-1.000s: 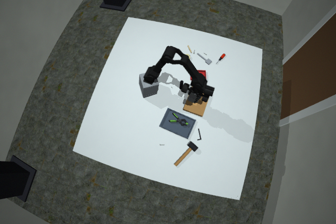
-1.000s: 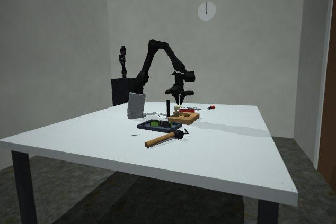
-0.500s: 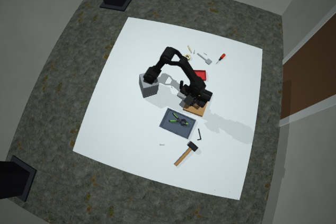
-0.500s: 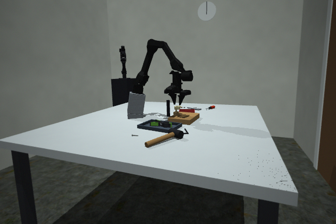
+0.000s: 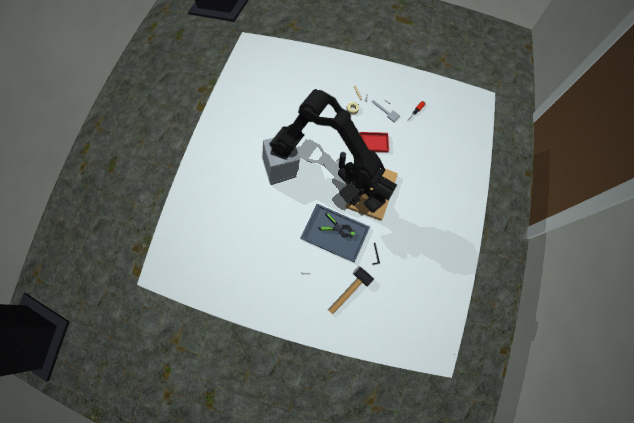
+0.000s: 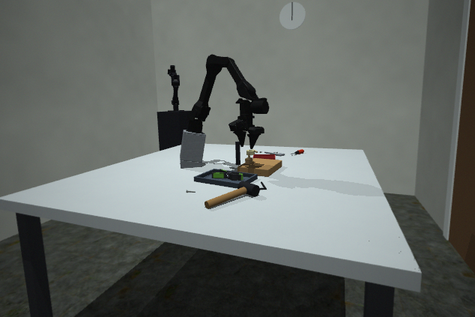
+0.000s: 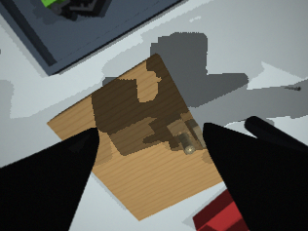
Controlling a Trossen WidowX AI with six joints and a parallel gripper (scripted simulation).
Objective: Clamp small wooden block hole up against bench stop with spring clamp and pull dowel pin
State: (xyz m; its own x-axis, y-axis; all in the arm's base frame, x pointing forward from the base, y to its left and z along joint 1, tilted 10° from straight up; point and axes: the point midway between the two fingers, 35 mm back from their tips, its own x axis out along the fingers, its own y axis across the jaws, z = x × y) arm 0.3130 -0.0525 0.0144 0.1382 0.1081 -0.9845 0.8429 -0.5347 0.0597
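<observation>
Two spread, empty tool fingers hover above the board, flanking the pin.

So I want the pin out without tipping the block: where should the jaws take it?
By the pin's free top end, coming straight down from above. It stands upright out of the block on the board, and the open gripper hangs over it.
</observation>
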